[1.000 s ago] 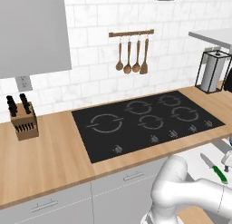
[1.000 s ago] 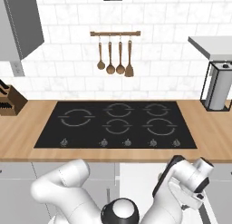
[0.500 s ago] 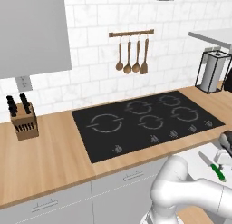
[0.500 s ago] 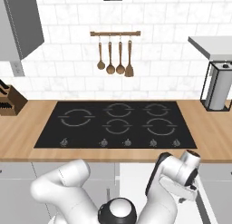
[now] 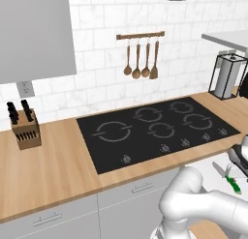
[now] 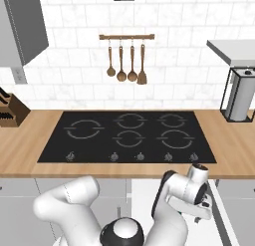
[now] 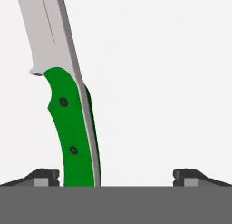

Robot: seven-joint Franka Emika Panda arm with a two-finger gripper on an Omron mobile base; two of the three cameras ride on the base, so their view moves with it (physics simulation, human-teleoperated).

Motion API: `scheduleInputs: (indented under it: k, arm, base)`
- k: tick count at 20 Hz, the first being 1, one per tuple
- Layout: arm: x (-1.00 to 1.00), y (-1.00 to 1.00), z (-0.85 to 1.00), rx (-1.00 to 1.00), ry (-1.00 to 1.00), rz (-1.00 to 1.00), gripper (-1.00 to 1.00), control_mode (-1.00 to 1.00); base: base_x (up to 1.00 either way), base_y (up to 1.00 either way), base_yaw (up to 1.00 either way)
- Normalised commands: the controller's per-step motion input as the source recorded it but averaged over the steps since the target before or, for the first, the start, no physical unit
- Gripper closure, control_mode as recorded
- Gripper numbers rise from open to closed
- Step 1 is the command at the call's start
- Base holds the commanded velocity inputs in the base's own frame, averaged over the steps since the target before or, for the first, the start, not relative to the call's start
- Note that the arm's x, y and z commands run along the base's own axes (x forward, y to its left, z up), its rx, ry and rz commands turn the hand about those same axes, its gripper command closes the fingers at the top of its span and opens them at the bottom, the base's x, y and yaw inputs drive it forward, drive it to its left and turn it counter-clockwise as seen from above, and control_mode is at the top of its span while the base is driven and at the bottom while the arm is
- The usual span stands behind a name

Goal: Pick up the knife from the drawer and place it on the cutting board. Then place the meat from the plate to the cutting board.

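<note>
Lowered since earlier: gripper (image 7: 116, 175), fingers wide, straddling the knife (image 7: 72, 123) handle in the drawer (image 5: 213, 168), probably lined up for a grasp; nothing held.

The knife (image 7: 72, 128) is cut off at the hand view's top and bottom edges; in the left base view its blade is partly covered by the gripper (image 5: 238, 161)

drawer (image 5: 213, 166) floor lay bare white around knife (image 7: 68, 105) | knife handle sat just inside one fingertip (image 7: 45, 177) | wide free gap toward the other fingertip
</note>
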Motion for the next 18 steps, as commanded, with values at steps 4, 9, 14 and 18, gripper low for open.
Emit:
scheduleInputs:
  k: [4,9,14,18]
  arm:
    - [-0.13,0.0,0.22,0.0,0.01,0.0,-1.0,-1.0]
    - [-0.07,0.12,0.01,0.0,0.0,0.0,-1.0,-1.0]
    - [0.05,0.27,-0.01,0.0,0.0,0.0,-1.0,-1.0]
    - [0.01,0.06,-0.17,0.0,-0.04,0.0,-1.0,-1.0]
  base:
    - [0.0,0.0,0.0]
    - [0.0,0.0,0.0]
    - [0.0,0.0,0.0]
    - [0.0,0.0,0.0]
